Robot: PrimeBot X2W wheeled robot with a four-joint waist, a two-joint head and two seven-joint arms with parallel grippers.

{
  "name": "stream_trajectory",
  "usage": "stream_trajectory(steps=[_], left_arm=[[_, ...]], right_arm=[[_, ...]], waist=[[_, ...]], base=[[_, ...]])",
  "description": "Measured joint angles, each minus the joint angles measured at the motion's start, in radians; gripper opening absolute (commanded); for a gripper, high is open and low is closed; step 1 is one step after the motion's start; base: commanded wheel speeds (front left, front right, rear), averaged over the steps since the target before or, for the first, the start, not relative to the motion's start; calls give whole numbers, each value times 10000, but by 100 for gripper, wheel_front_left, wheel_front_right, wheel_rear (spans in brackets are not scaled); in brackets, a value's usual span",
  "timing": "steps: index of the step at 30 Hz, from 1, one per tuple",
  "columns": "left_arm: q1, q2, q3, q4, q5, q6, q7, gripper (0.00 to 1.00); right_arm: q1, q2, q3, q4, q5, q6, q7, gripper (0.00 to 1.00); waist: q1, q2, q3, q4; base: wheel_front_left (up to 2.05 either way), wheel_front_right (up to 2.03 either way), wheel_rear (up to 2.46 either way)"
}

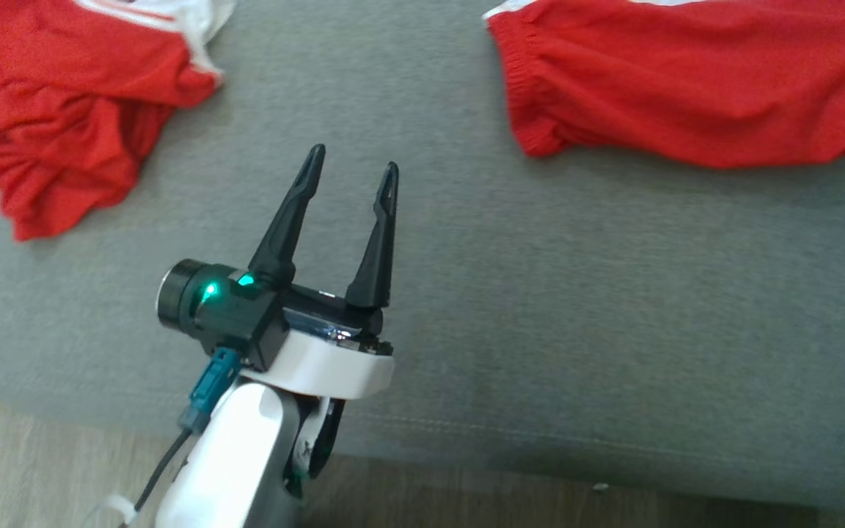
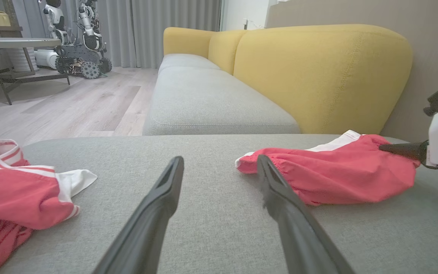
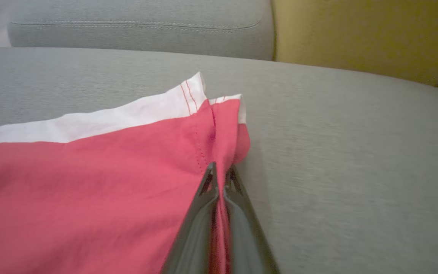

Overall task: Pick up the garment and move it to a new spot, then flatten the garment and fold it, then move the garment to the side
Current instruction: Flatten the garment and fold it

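- While I watch the head feed, the nearest thing is a strip of pale wooden floor (image 1: 19, 455) running along the front edge of the grey cushion (image 1: 576, 330).
- Just past that edge hangs the left gripper (image 1: 353, 160), its two dark fingers spread wide with nothing between them. A green light glows on its wrist housing.
- Its fingertips point across bare grey fabric, toward the gap between two red pieces of clothing that lie well apart.
- Far left sits the second red garment (image 1: 63, 110), rumpled, with white striped trim. It lies loose on the cushion and neither gripper touches it.
- Far right lies the garment (image 1: 686, 81), red with a white band, on the same cushion. Its gathered elastic edge faces the middle.
- At that piece's right-hand corner the right gripper (image 3: 222, 167) has its jaws pressed together on a fold of red cloth, just beside the white hem with red stitching.
- Beyond the cushion runs a grey sofa seat (image 2: 211, 99) with a yellow backrest (image 2: 318, 76).
- Farthest off on the left, more wooden flooring leads to a table (image 2: 13, 43), grey curtains (image 2: 158, 26) and another wheeled robot (image 2: 78, 57).
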Motion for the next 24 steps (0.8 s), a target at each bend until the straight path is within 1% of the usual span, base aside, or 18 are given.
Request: stream_trajectory(steps=[3,6,10,12,18,19,22,23,24], left_arm=[[28,0,144,10,98,-96,0,100],[128,2,198,52,163,-182,0,100],[143,2,182,165,163,-276,0,100],[144,4,178,251,163,-290,0,100],[158,4,136,456,161,-349,0,100],[160,4,107,485,159,-347,0,100],[201,6,42,545,144,-339,0,100],[201,6,42,545,144,-339,0,100],[229,6,8,548,138,-328,0,100]], right_arm=[[193,-165,-410,-249,-456,0,25,0],[395,-263,-803,-623,-947,0,272,0],[485,-224,-1120,-1277,-1513,0,677,0],[478,-12,-1143,-1785,-1793,0,940,0],[486,1080,-857,-3216,-2184,0,1850,0],[525,1354,-667,-3718,-2180,0,2090,0],[734,1770,-357,-4362,-2142,0,2437,0],[734,1770,-357,-4362,-2142,0,2437,0],[826,1919,-244,-4531,-2136,0,2562,0]], waist=[[0,0,-88,-356],[0,0,-147,-655],[0,0,-178,-816],[0,0,-235,-840],[0,0,-592,-847],[0,0,-739,-809],[0,0,-965,-710],[0,0,-965,-710],[0,0,-1036,-663]], base=[[0,0,0],[0,0,0],[0,0,0],[0,0,0],[0,0,0],[0,0,0],[0,0,0],[0,0,0],[0,0,0]])
